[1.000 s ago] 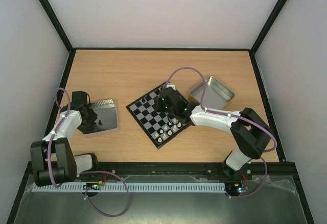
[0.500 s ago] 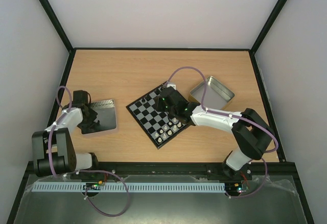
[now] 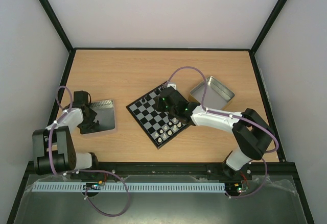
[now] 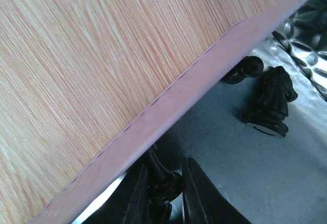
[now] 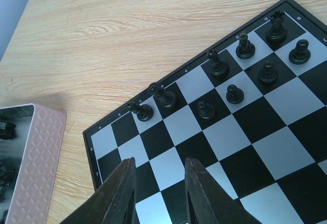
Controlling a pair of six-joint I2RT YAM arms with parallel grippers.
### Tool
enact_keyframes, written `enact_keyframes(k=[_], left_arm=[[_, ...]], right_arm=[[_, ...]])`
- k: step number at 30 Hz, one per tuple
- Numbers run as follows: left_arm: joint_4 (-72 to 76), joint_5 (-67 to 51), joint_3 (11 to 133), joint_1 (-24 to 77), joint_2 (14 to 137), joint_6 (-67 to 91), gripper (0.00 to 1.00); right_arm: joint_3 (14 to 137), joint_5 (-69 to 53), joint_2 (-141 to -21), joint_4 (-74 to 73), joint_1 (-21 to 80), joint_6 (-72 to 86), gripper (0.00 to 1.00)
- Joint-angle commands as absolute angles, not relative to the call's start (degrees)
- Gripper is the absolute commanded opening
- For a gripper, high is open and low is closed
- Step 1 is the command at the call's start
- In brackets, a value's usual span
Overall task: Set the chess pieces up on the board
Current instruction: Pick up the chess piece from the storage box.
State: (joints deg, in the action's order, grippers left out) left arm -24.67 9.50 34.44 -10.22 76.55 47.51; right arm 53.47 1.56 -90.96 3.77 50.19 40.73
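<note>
— How far along are you?

— Partway, I'd say. The board [image 3: 148, 113] sits mid-worktop, turned cornerwise with one corner toward the near edge. The black pieces [image 5: 218, 65] stand along its far-left side. The back row has gaps, and a few pawns stand in front of it. The white pieces [image 3: 166, 131] are grouped along the opposite side, too small for me to count. More black men are in the tin [image 4: 194, 86] by the worktop's left edge, so that row isn't finished.

— What have you got hold of?

— My left hand [image 4: 164, 172] is down in that tin, its fingers pressed on a black chessman [image 4: 162, 184] just inside the wall. The chessman's long axis runs along my fingers, with the thin top pointing toward the wall. I think it's lying over rather than standing. A black knight [image 4: 271, 101] rests well apart from it, deeper in the tin.

— And the other hand?

— My right hand [image 5: 159, 165] hovers over the board with its fingers slightly spread and nothing between them. A second tin [image 3: 225, 92] lies beyond the board, toward the right edge.
</note>
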Motion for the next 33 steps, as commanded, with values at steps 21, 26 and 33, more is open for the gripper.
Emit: enact_keyframes(k=[21, 26, 33], left_arm=[[-17.53, -14.05, 42.1, 11.41, 60.71, 29.03, 0.12], [-11.61, -24.21, 45.99, 20.05, 58.82, 20.62, 0.12], [-6.73, -42.83, 49.8, 24.26, 56.88, 7.66, 0.11]], right_arm=[[53.3, -21.17, -80.29, 4.68, 40.47, 40.34, 0.34], [53.84, -32.58, -77.03, 5.8, 37.15, 40.7, 0.44], [54.19, -48.33, -73.73, 12.74, 37.0, 41.76, 0.58]])
